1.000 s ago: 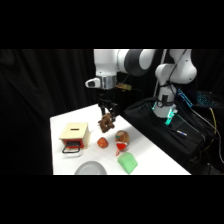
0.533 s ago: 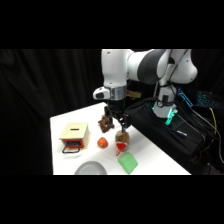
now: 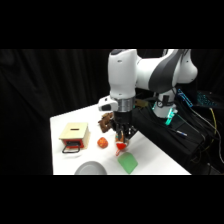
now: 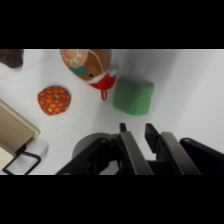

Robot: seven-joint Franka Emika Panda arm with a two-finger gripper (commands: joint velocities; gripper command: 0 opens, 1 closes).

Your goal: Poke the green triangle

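The green triangle (image 3: 128, 162) lies flat near the table's front edge, a small bright-green block with rounded corners. In the wrist view the green triangle (image 4: 133, 96) sits just beyond my fingertips (image 4: 123, 131). My gripper (image 3: 123, 136) hangs low over the table, a little behind the block and right above the red-and-tan toy (image 3: 121, 147). Seen from the wrist, the gripper (image 4: 136, 130) has its fingers drawn close together with nothing held between them. It does not touch the block.
A red-orange ball (image 3: 103, 143) lies left of the toy (image 4: 90, 64), and a tan box with a black handle (image 3: 74, 134) stands further left. A grey bowl (image 3: 91, 170) sits at the front edge. A brown object (image 3: 106, 122) lies behind the gripper.
The arm has swung forward and lower, from above the brown object to just over the red-and-tan toy, closer to the green triangle. The objects on the table stayed in place.
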